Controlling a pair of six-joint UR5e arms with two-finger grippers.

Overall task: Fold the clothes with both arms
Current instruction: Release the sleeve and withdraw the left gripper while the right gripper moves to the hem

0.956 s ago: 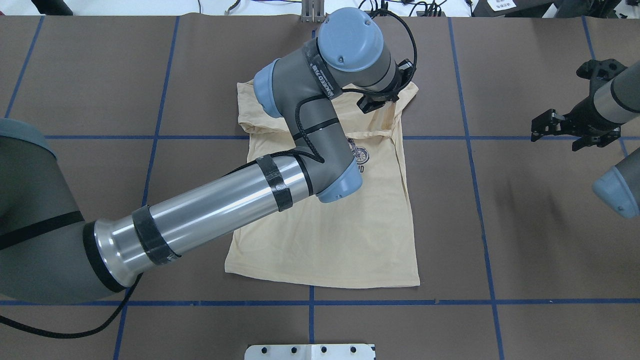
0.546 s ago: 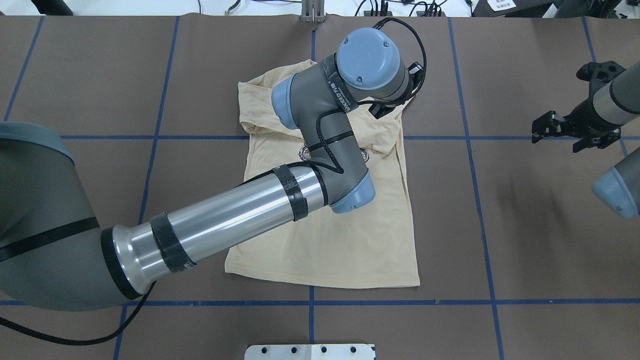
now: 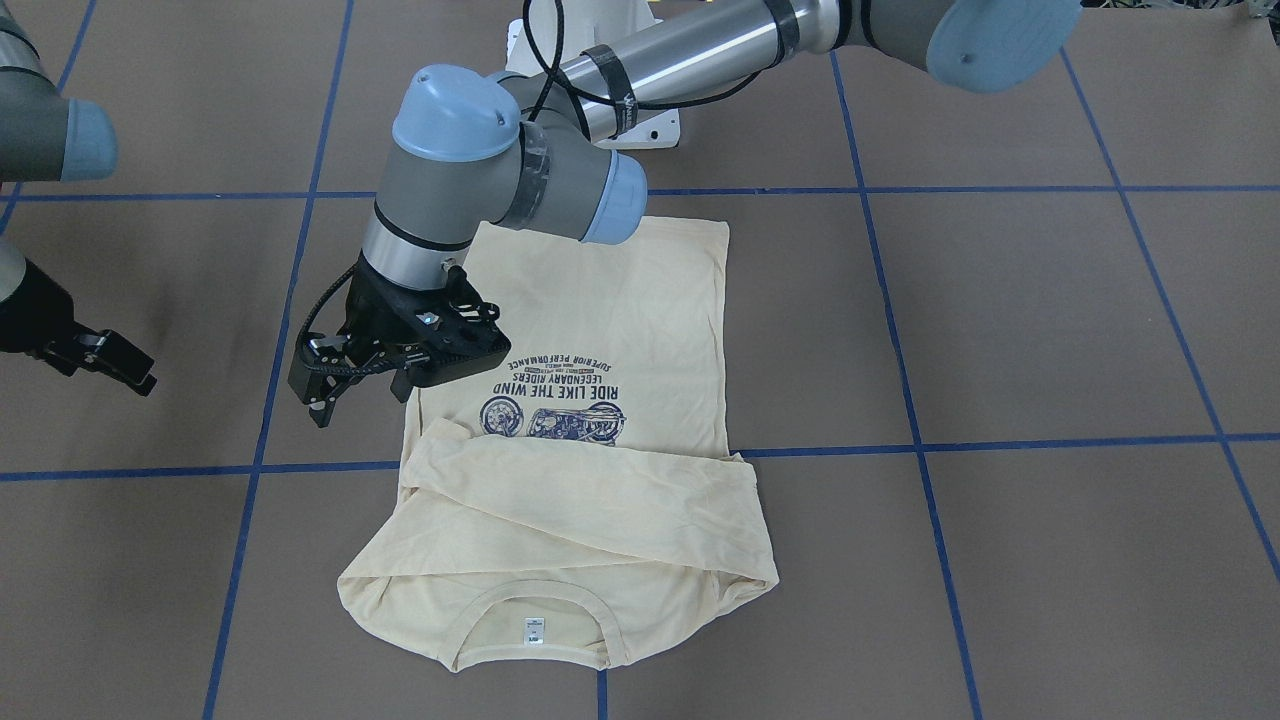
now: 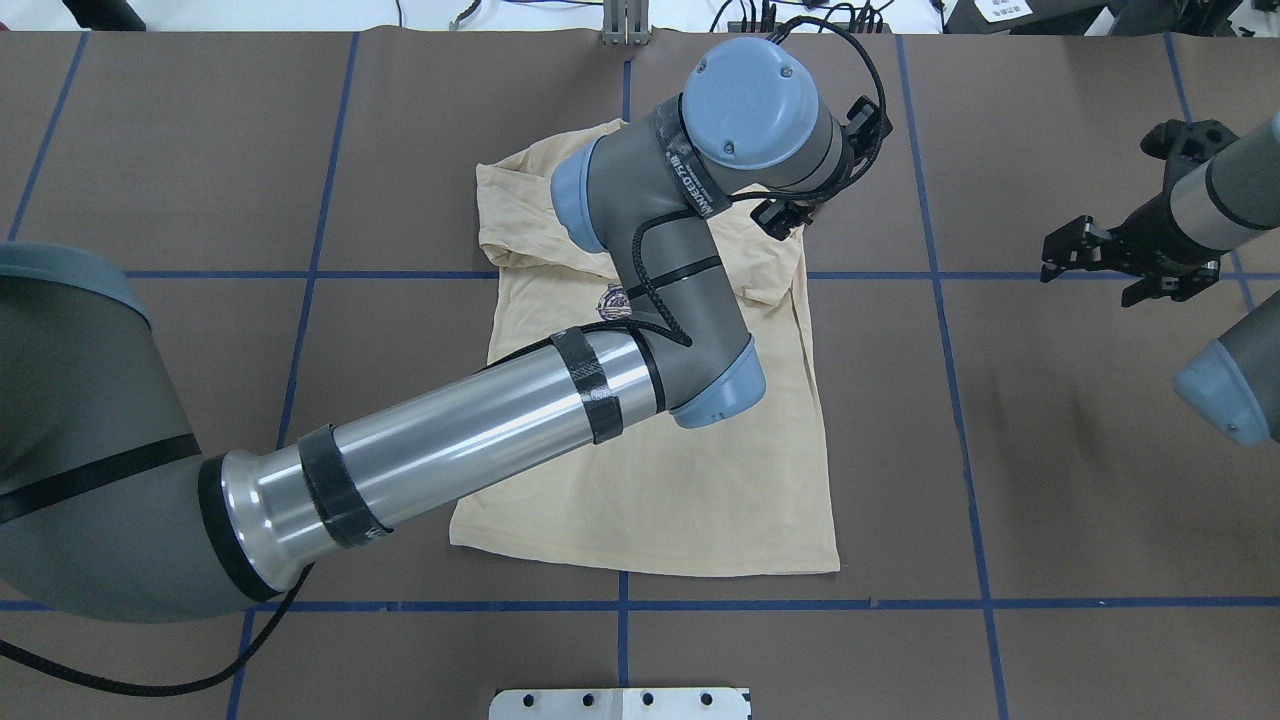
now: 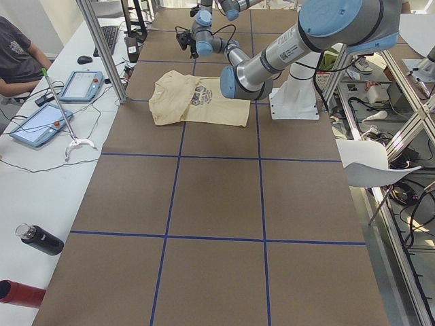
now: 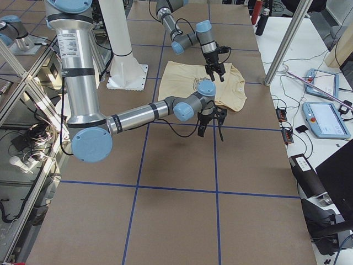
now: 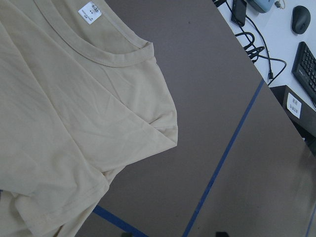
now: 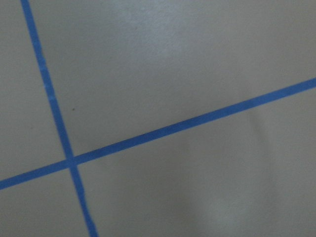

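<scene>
Hovering beside shirt (image 3: 600,310), sleeves (image 3: 600,495) folded in, L pincer (image 3: 355,395) is gaping empty; R pincer (image 4: 1090,270) too. Next: both gripping hem (image 3: 670,228).

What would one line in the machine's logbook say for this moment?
shirt: flat, sleeve folded across | left pincer: open, empty, over shirt's edge | right pincer: open, empty, away from shirt

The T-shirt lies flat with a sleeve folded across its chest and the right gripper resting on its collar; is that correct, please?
Not quite: the right gripper is over bare table, apart from the T-shirt, as the overhead exterior view shows. The rest holds.
</scene>
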